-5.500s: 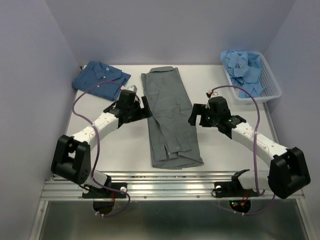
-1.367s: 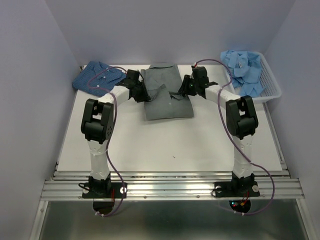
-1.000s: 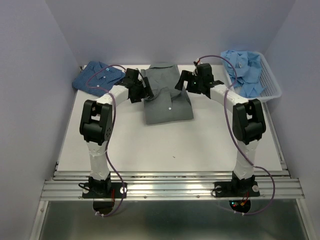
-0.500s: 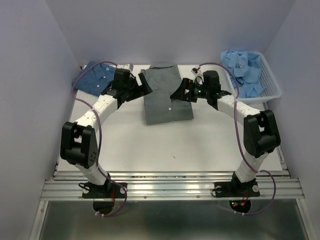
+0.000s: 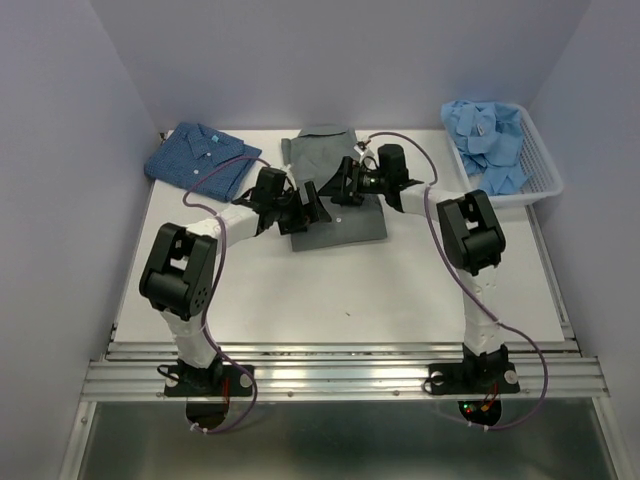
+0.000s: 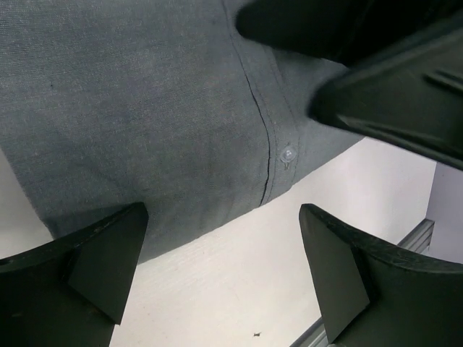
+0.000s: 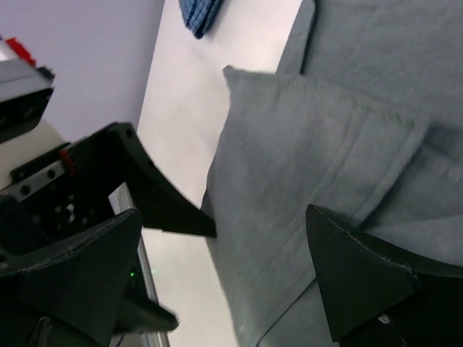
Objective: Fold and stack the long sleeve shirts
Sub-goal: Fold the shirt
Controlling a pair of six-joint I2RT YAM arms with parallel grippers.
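The dark grey shirt [image 5: 352, 224] lies folded at the table's back middle, collar end [image 5: 318, 150] toward the wall. My left gripper [image 5: 308, 204] is open and empty, low over the shirt's near left part. In the left wrist view its jaws [image 6: 222, 211] straddle the shirt's front edge and button placket [image 6: 288, 153]. My right gripper [image 5: 338, 186] is open and empty, just over the shirt's middle, close to the left gripper. In its wrist view [image 7: 223, 213] grey cloth [image 7: 318, 152] fills the gap. The dark blue shirt [image 5: 200, 156] lies folded at the back left.
A white slatted basket [image 5: 543, 176] at the back right holds crumpled light blue shirts [image 5: 488, 136]. The right gripper's black body [image 6: 383, 65] fills the top right of the left wrist view. The left gripper [image 7: 148, 195] shows in the right wrist view.
The grey shirt went from lying long to folded in half. Since half a second ago both grippers have moved inward from the shirt's sides and now sit close together over it.
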